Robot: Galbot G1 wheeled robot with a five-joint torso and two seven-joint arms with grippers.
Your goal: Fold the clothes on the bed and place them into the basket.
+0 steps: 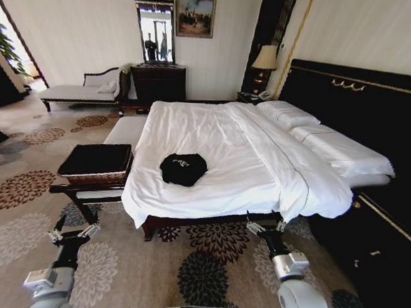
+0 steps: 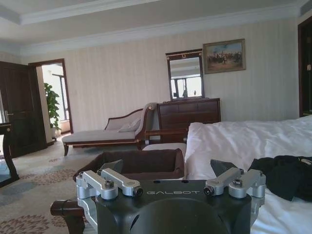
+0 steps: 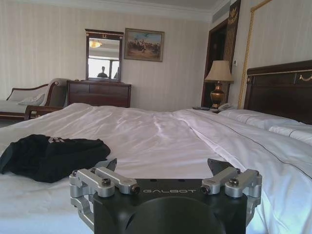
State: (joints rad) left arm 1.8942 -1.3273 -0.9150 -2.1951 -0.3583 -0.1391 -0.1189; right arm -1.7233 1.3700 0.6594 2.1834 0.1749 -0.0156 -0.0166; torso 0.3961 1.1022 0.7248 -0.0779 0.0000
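The clothes are one black T-shirt [image 1: 183, 168], crumpled in a heap with white lettering on top, lying near the foot of the bed [image 1: 213, 137] on the white duvet. The brown wicker basket [image 1: 96, 164] with black lining rests on a dark bench beside the bed's foot corner, to the left. My left gripper [image 1: 72, 231] hangs open over the carpet below the basket. My right gripper [image 1: 267, 227] is open just short of the bed's near long side. The left wrist view has the basket [image 2: 141, 163] ahead and the T-shirt [image 2: 285, 173] off to one side. The right wrist view looks across the duvet at the T-shirt [image 3: 48, 156].
A dark wooden bench [image 1: 71, 189] carries the basket, with the bench's white upholstered seat [image 1: 126, 131] behind it. A chaise longue [image 1: 78, 90] and a dresser [image 1: 159, 82] stand at the far wall. The black headboard [image 1: 358, 106] and pillows [image 1: 289, 115] are on the right. Patterned carpet [image 1: 200, 270] lies between me and the bed.
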